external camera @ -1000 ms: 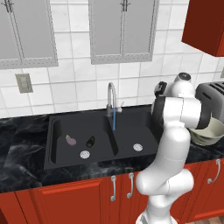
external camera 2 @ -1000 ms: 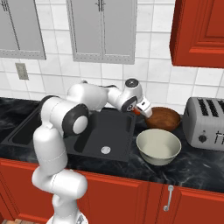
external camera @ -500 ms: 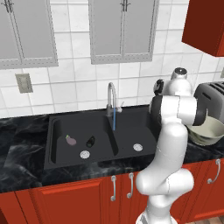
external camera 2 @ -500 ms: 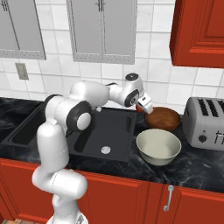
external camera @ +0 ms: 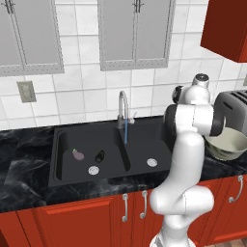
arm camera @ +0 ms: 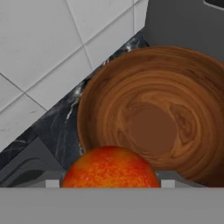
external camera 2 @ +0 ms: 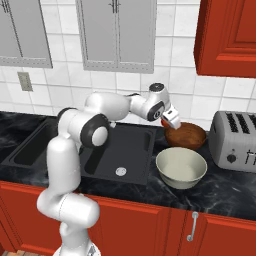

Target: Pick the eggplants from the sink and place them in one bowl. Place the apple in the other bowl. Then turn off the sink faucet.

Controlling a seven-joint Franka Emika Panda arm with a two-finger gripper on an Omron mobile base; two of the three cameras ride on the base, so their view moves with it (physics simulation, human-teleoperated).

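My gripper [external camera 2: 168, 120] is shut on the red-orange apple [arm camera: 109, 169] and holds it just above the near left rim of the reddish-brown wooden bowl [external camera 2: 187, 135]. In the hand view the apple sits at the bottom, with that bowl [arm camera: 154, 117] open and bare behind it. The pale grey-cream bowl [external camera 2: 181, 168] stands in front of the brown one, nothing in it. In the left basin of the black sink [external camera: 111, 157] lie the pale purple eggplant [external camera: 78, 155] and the almost black eggplant [external camera: 100, 156]. A thin blue stream runs from the silver faucet [external camera: 123, 109].
A silver toaster [external camera 2: 235, 141] stands right of the bowls on the black marble counter [external camera 2: 225, 187]. White tiled wall lies close behind the brown bowl. A red upper cabinet [external camera 2: 229, 37] hangs above the toaster. Each basin has a round drain [external camera: 93, 170].
The gripper with the apple has moved a little to the right and up, closer to the brown bowl's rim. Eggplants and bowls have not moved.
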